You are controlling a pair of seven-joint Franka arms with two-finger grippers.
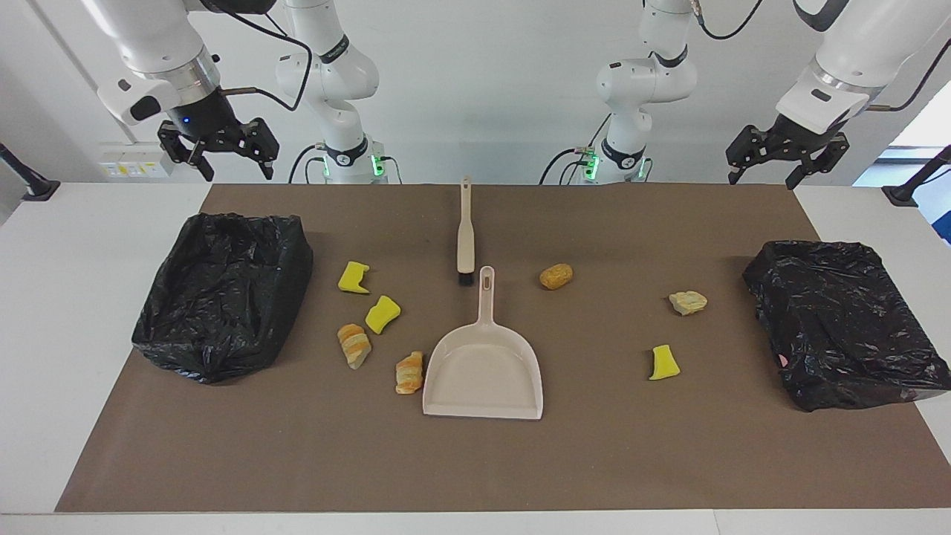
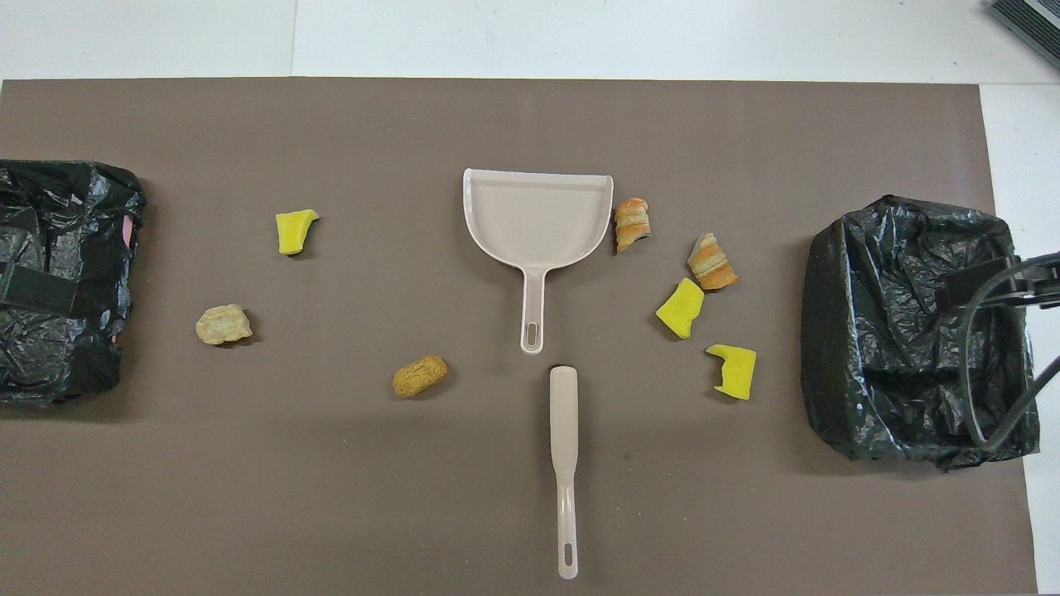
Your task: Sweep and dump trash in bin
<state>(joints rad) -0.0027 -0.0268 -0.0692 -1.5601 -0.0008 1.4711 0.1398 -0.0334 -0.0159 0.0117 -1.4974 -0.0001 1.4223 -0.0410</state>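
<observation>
both claws spread and empty: left claw (image 1: pixel 786 159) raised over the left bin, right claw (image 1: pixel 217 153) over the right bin. trash (image 1: pixel 383 314) scattered round the dustpan (image 1: pixel 483 369) from 2 to 10 o'clock, unswept; brush (image 1: pixel 465 232) at 12, handy.

We see an evenly and brightly lit scene, the light falling from above. The brown matte mat (image 1: pixel 669 461) shows no glare, and the small bright yellow sponge-like bits (image 2: pixel 296 231) cast only short, soft shadows. We notice glossy highlights on the crinkled black plastic bin liner (image 1: pixel 223 293) and a blown-out patch of daylight at the edge of the facing view. Both views look sharp to us, and the straight mat edges show little distortion.
</observation>
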